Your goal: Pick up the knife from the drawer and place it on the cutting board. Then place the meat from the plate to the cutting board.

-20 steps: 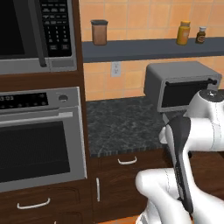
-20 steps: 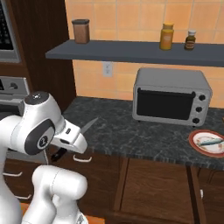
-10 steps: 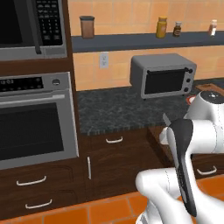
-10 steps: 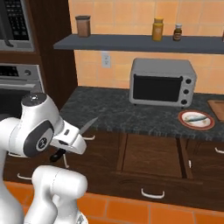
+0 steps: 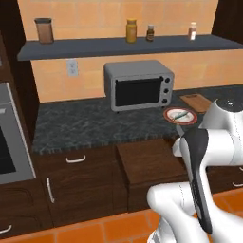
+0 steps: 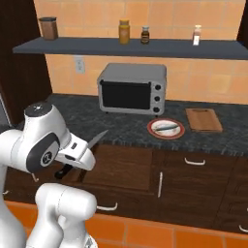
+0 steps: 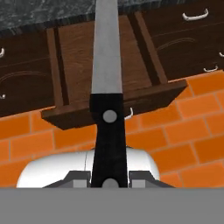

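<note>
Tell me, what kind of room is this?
A kitchen, computer-drawn by the look of it: a toaster oven on a dark stone counter, spice jars on a shelf, and wooden drawers and cabinets below.

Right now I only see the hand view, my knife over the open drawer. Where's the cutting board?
Observer: The cutting board lies on the counter, to the right of the toaster oven.
Operator: What's next to it?
Observer: The plate sits just left of the board, and the meat is lying on it.
Operator: Is my knife up out of the drawer?
Observer: Yes. The knife is held above the drawer, with its blade slanting up towards the counter edge.
</note>
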